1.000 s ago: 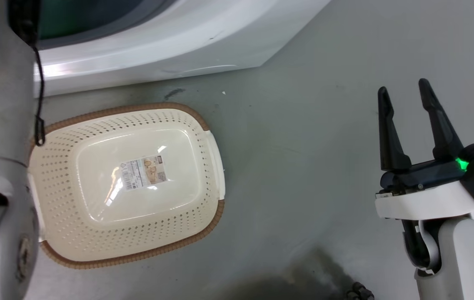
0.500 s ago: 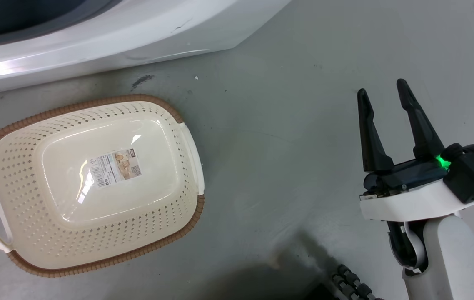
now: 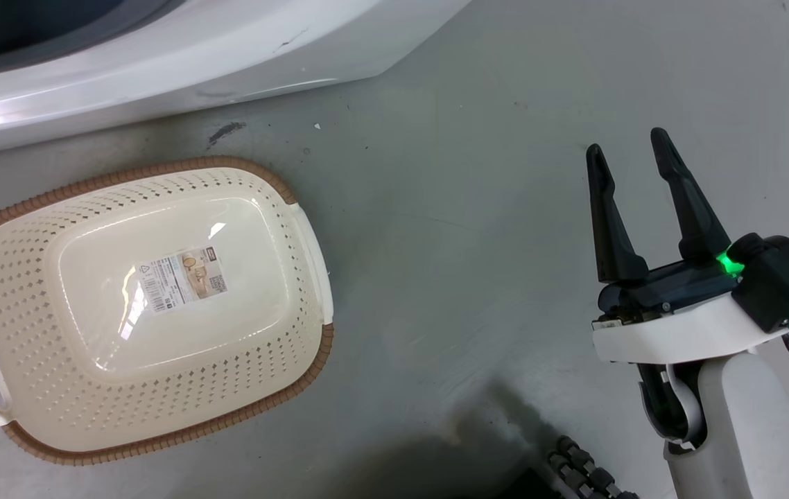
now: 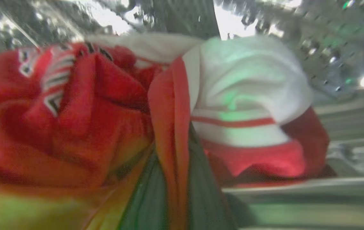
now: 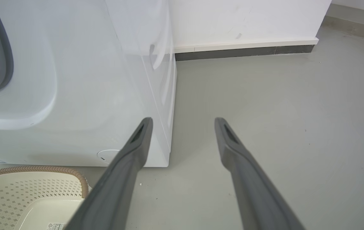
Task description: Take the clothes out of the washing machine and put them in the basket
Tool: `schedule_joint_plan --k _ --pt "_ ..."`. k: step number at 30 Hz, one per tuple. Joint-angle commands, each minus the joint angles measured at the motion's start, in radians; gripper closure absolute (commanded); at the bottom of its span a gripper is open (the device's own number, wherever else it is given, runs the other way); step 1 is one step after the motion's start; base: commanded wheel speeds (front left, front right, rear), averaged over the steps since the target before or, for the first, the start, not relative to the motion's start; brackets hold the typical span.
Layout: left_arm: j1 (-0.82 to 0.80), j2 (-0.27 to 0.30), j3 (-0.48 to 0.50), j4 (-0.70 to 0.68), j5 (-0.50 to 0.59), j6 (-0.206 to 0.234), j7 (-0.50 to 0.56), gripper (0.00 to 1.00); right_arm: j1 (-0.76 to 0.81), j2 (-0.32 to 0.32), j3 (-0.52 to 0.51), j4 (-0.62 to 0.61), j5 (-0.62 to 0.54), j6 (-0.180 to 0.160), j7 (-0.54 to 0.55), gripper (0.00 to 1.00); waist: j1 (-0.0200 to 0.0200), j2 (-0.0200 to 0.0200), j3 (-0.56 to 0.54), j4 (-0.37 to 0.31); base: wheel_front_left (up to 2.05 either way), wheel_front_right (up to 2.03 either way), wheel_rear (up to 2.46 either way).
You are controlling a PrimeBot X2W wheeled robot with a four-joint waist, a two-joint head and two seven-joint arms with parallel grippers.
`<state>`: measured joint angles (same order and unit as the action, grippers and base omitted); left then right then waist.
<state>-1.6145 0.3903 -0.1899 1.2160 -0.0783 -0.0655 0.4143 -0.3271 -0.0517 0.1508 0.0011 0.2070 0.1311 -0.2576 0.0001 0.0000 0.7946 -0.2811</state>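
Left gripper looks clamped on a fold of the red-and-white clothes. The pile's still inside the steel drum, so nothing's out yet imo. Right gripper just hangs over the floor, fingers apart, empty. Changes from earlier: left gripper shut and its arm moved, so the pale forearm no longer covers the basket, which sits empty right by the washer.

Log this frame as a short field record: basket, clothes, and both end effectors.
basket: empty, on the floor beside the washing machine
clothes: red and white, bunched inside the drum
left end effector: shut on a red fold of the clothes
right end effector: open, holding nothing, to the right of the basket
stage: no garment in the basket yet
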Motion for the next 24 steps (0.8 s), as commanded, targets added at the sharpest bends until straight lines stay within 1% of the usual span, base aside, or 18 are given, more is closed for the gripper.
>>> schedule_joint_plan --k 1,4,10,17,19,21,24 --pt "0.024 -0.003 0.001 -0.015 -0.006 0.013 -0.033 1.00 -0.018 0.003 -0.001 0.004 0.004 -0.001 -0.006 0.00 -0.0001 0.0000 -0.006 0.001 0.00 0.00 0.00" --pt "0.043 -0.005 0.000 -0.043 -0.011 0.033 -0.111 1.00 -0.017 0.003 -0.002 0.010 0.003 -0.001 -0.006 0.00 -0.0001 0.0000 -0.021 0.004 0.00 0.00 0.00" --pt "0.116 -0.018 0.016 -0.080 -0.034 0.069 -0.307 1.00 -0.006 0.003 -0.019 0.012 -0.006 -0.001 -0.007 0.00 -0.0001 0.0000 -0.075 0.015 0.00 0.00 0.00" --pt "0.225 -0.045 0.044 -0.081 -0.076 0.089 -0.543 1.00 0.032 0.003 -0.035 0.020 -0.018 -0.001 0.009 0.00 -0.0001 0.0000 -0.172 0.034 0.00 0.00 0.00" --pt "0.262 -0.045 0.054 -0.069 -0.093 0.084 -0.601 1.00 0.044 0.002 -0.036 0.021 -0.020 -0.001 0.017 0.00 -0.0001 0.0000 -0.207 0.036 0.00 0.00 0.00" --pt "0.298 -0.049 0.062 -0.057 -0.106 0.082 -0.636 1.00 0.058 0.002 -0.039 0.021 -0.027 -0.001 0.025 0.00 -0.0001 0.0000 -0.240 0.039 0.00 0.00 0.00" --pt "0.362 -0.068 0.079 -0.052 -0.128 0.086 -0.668 1.00 0.080 0.002 -0.044 0.021 -0.033 -0.001 0.034 0.00 -0.0001 0.0000 -0.295 0.046 0.00 0.00 0.00"
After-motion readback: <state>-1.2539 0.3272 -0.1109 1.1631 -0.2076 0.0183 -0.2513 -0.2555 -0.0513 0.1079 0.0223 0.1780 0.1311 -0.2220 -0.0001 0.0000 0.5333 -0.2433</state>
